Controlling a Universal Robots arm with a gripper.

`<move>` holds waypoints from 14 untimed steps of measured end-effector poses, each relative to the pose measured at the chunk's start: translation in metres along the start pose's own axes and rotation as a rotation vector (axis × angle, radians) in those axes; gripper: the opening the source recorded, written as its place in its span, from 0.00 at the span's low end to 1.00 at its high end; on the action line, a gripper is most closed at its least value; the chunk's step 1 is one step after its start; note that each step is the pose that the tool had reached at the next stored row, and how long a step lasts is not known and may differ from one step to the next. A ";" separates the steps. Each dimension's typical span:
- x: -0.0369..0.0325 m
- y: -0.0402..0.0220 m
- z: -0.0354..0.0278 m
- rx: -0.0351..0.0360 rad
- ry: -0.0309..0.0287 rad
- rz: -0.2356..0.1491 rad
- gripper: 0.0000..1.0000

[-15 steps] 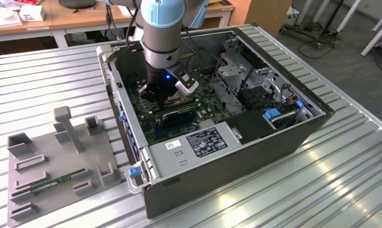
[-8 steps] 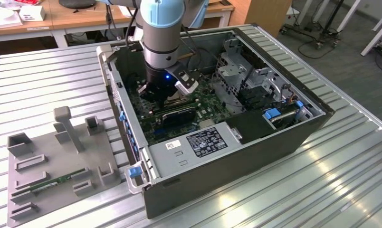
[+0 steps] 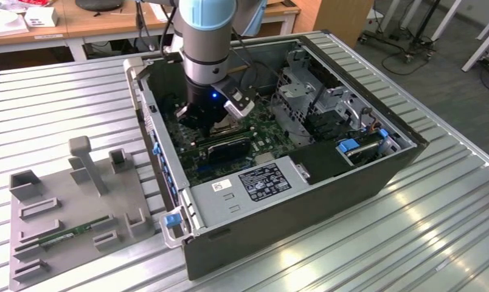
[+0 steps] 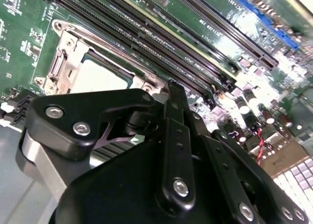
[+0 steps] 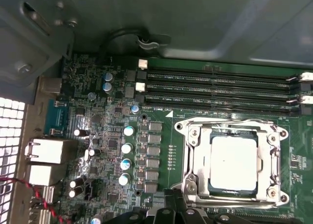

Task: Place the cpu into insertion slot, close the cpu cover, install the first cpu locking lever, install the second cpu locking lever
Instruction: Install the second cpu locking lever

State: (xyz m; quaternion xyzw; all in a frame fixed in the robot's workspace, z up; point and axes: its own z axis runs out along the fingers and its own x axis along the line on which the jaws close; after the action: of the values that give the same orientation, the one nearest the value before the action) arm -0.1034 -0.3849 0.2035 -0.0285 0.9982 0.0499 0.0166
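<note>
The cpu [image 5: 234,161] lies flat in the insertion slot [image 5: 215,135], its pale top showing through the window of the cpu cover [image 5: 196,158]. That silver frame is down over the chip. In the second wrist view, the cpu [image 4: 99,76] and cover [image 4: 62,62] sit just past my black gripper [image 4: 172,90]. It is shut with nothing in it, and its tip is at the socket's edge nearest the memory slots. A thin metal lever [image 4: 100,44] runs along that side of the frame. In the exterior view my gripper [image 3: 211,128] reaches down into the open computer case.
Long black memory slots [image 5: 220,87] run beside the socket. Capacitors [image 5: 126,148] and rear ports [image 5: 46,153] stand on the green board. The case walls [image 3: 159,152], drive cage [image 3: 309,103] and power supply [image 3: 261,182] hem in the arm. A grey fixture [image 3: 74,213] holds a memory stick [image 3: 74,233].
</note>
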 end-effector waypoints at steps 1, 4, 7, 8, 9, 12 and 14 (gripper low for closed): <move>-0.0001 0.0001 -0.0014 0.0020 0.0002 0.000 0.11; -0.0002 0.0004 -0.0033 0.0050 0.0004 0.000 0.11; -0.0001 0.0003 -0.0034 0.0051 0.0003 0.000 0.11; -0.0002 0.0004 -0.0035 0.0053 0.0004 0.000 0.11; -0.0009 0.0005 -0.0036 0.0054 0.0006 0.000 0.11; -0.0069 0.0005 -0.0033 0.0054 0.0005 0.000 0.11; -0.0123 0.0004 -0.0031 0.0052 0.0004 0.000 0.11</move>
State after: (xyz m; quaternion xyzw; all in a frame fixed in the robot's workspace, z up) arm -0.0912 -0.3841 0.2070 -0.0285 0.9983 0.0473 0.0164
